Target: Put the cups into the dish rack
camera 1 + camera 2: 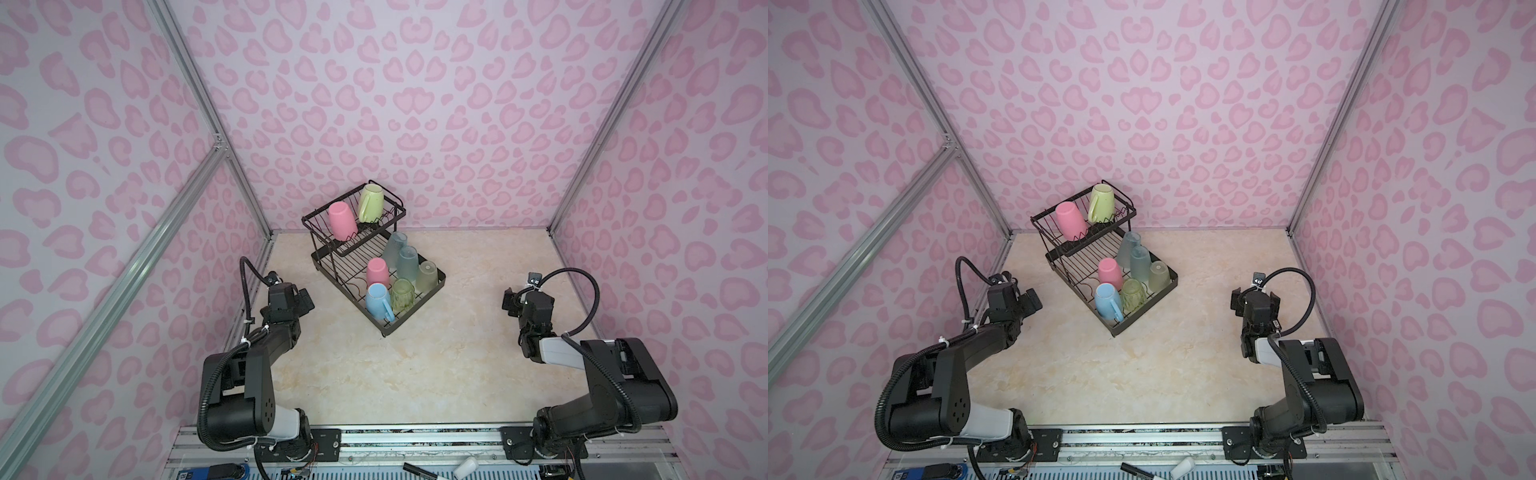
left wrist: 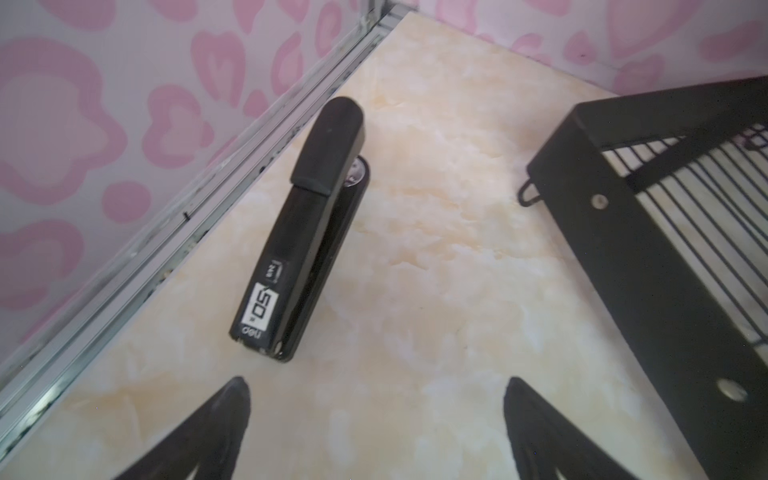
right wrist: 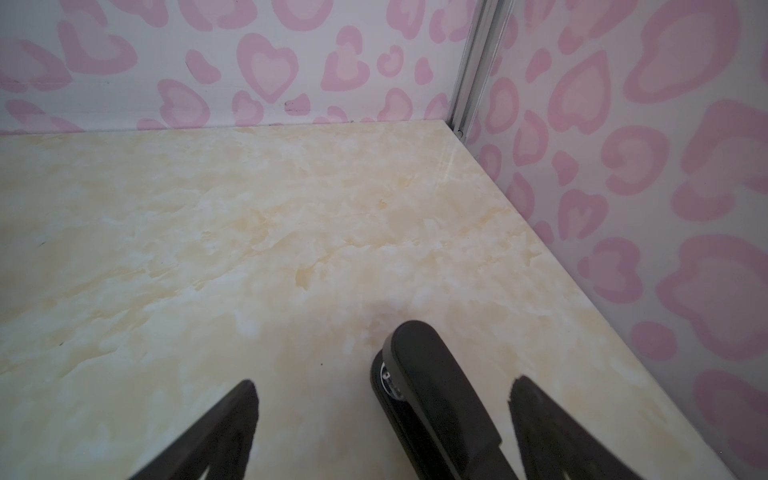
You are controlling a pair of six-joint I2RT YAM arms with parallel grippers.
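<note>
Dish rack stands on the desk at the far side, left of centre, set at an angle to the back wall. All eight cups are in it. Upper basket: pink cup on the left and lime mug on the right, both tilted. Lower tray, far-right edge: two blue-grey tumblers in a row, then the pale green tumbler at the right corner. Lower tray, near side: second pink cup, light-blue mug at the near corner with its handle toward me, and the ribbed green tumbler just right of it. My left tool hangs left of the rack, near the left wall, jaws wide apart and holding nothing; a black stapler lies on the desk just beyond it. My right tool is well to the right of the rack, jaws also spread. The end of a second stapler lies between its fingers, not gripped.
</note>
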